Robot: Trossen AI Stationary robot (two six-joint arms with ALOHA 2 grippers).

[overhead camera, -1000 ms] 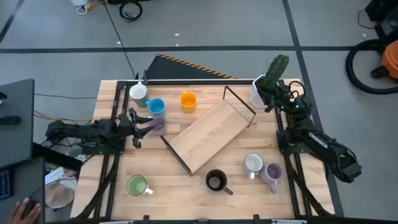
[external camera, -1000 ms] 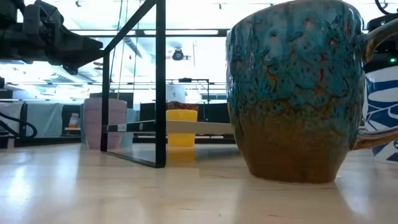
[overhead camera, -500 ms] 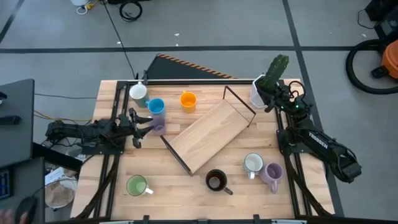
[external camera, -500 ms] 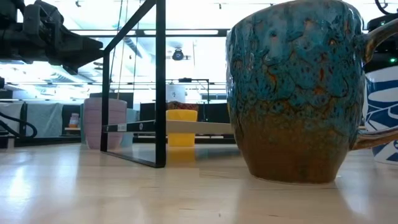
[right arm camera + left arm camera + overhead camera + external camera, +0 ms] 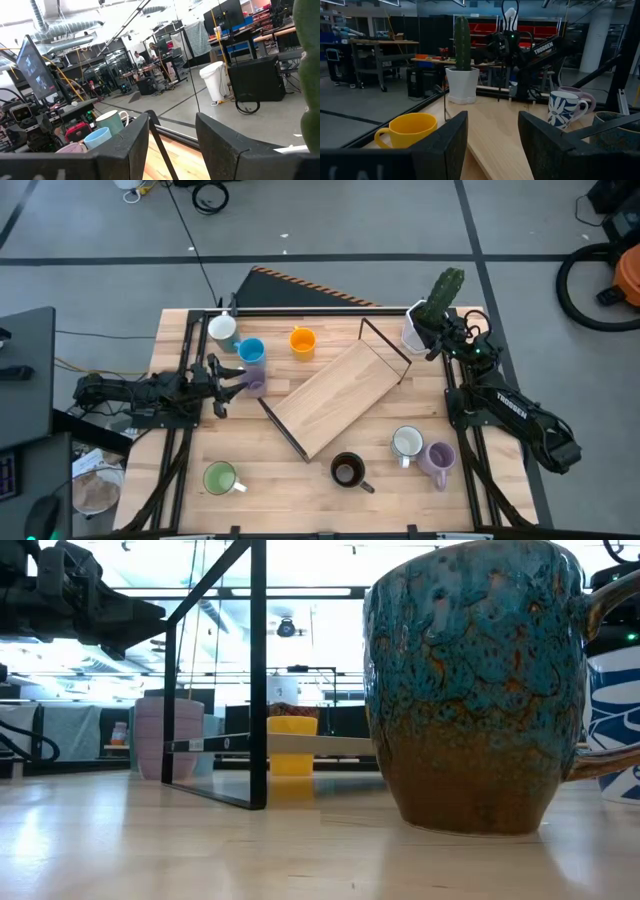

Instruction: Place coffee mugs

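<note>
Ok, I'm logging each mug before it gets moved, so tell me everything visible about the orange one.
The orange mug is a small, glossy, ceramic-looking mug with one loop handle, standing upright and apparently empty. It sits on the wooden table near the far edge, between the blue mug and the black-framed wooden shelf. Nothing touches it.

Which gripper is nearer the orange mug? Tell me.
Left. The left gripper sits open just left of the orange mug, past the blue mug. The right gripper sits open across the table by the cactus pot.
</note>
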